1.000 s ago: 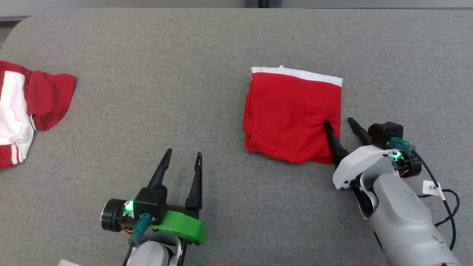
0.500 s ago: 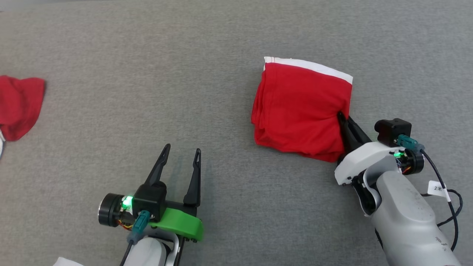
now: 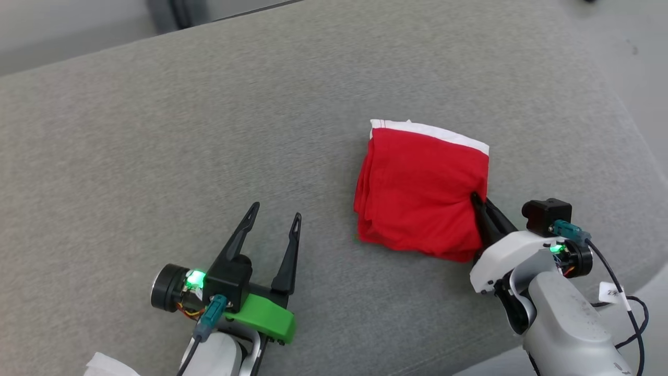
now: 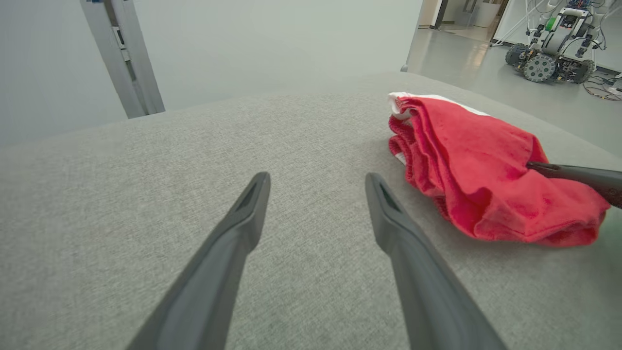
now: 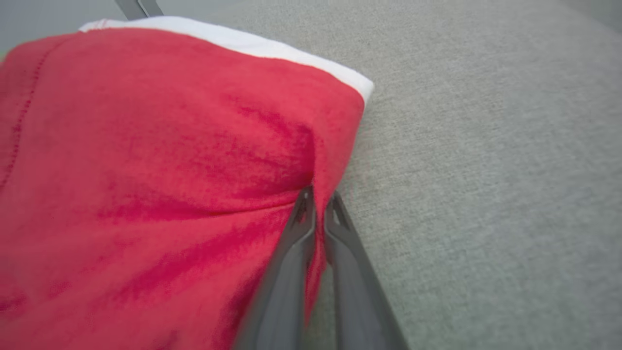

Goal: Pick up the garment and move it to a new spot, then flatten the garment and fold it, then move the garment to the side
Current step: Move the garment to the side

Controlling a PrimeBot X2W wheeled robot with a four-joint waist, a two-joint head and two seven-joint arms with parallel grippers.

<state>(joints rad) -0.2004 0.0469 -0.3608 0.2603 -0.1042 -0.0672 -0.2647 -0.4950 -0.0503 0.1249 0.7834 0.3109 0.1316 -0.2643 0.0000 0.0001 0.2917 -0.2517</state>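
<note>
garment point(image 3: 420, 198): folded, red, white strip along 12 o'clock edge, lying on bench point(image 3: 209, 130) | right pincer point(image 3: 477, 201): clamped on garment's 3 o'clock edge | left pincer point(image 3: 275, 210): fingers spread, gripping nothing, over bench at garment's 8 o'clock, well apart

The garment point(image 3: 417, 198) is red, with a white strip along its far edge. It is folded into a thick, nearly square pile and lies on the grey counter point(image 3: 209, 130), toward the right side. The right pincer point(image 3: 476, 199) pinches its right edge, where the cloth puckers.
</note>
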